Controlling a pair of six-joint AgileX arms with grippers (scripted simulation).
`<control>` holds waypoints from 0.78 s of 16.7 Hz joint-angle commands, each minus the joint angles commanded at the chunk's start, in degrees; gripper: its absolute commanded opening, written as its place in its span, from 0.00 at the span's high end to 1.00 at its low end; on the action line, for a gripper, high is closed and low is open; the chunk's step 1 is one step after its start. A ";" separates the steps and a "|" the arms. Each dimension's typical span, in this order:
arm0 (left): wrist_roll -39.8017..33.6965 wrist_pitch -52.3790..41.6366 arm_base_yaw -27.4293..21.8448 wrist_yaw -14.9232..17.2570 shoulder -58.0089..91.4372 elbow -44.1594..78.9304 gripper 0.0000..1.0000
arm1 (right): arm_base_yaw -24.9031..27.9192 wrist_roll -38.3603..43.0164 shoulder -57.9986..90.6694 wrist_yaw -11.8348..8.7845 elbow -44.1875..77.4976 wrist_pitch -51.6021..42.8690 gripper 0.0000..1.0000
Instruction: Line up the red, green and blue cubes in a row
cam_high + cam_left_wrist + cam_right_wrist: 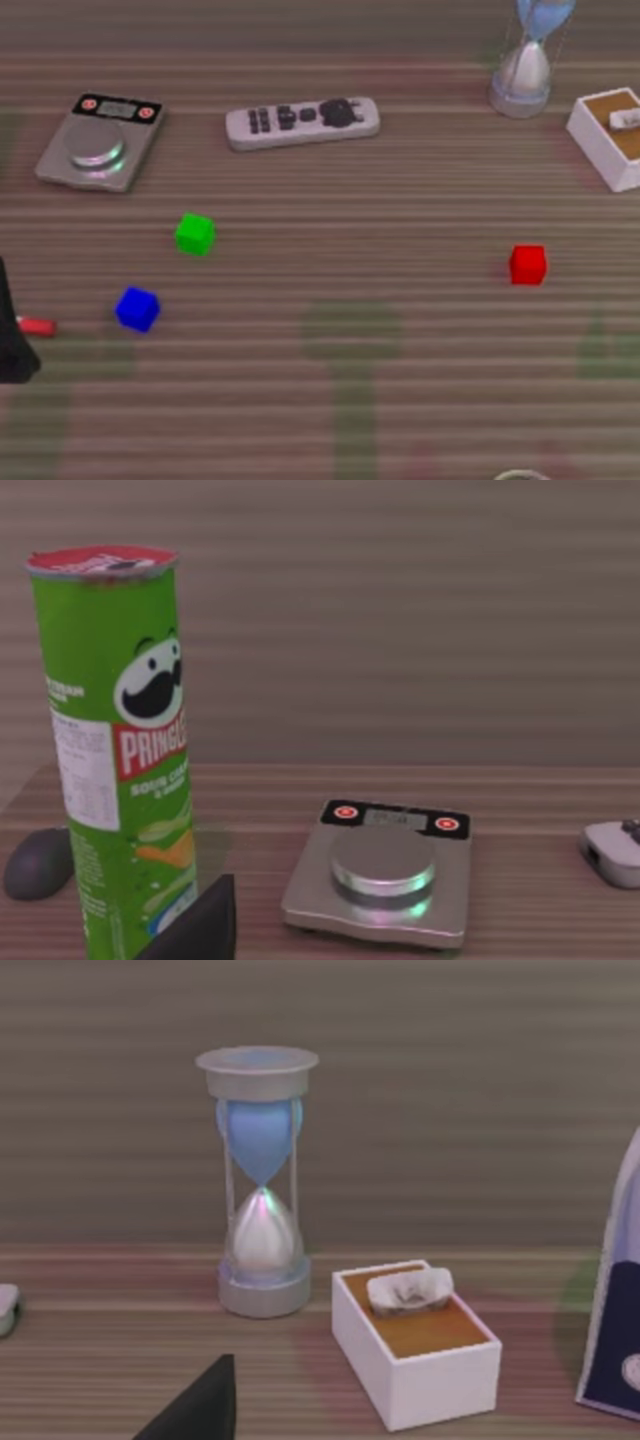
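You have the green cube point(194, 234) and the blue cube point(137, 309) near each other on the table's left half, apart and untouched. The red cube point(527, 265) sits alone well to the right. Your left arm point(14, 335) is out of the top view; you cannot tell how its gripper stands. Your right arm is out of the top view. A remote point(302, 122) and scale point(100, 141) lie behind the cubes.

Green cube point(194, 234) and blue cube point(137, 309) near counter's left edge; red cube point(527, 265) well apart toward right edge.
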 joint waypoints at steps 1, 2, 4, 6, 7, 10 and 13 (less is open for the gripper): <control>0.00 0.00 0.00 0.00 0.00 0.00 0.00 | 0.00 0.00 0.00 0.00 0.00 0.00 0.00; 0.00 0.00 0.00 0.00 0.00 0.00 0.00 | 0.00 0.00 0.00 0.00 0.00 0.00 0.00; 0.00 0.00 0.00 0.00 0.00 0.00 0.00 | 0.20 0.40 1.75 0.10 1.72 -1.04 0.00; 0.00 0.00 0.00 0.00 0.00 0.00 0.00 | 0.77 1.27 5.93 0.20 5.80 -3.51 0.00; 0.00 0.00 0.00 0.00 0.00 0.00 0.00 | 1.20 1.85 8.93 0.23 8.63 -5.23 0.00; 0.00 0.00 0.00 0.00 0.00 0.00 0.00 | 3.01 4.01 21.52 0.19 19.50 -12.06 0.00; 0.00 0.00 0.00 0.00 0.00 0.00 0.00 | 5.29 6.61 38.76 0.08 32.55 -20.67 0.00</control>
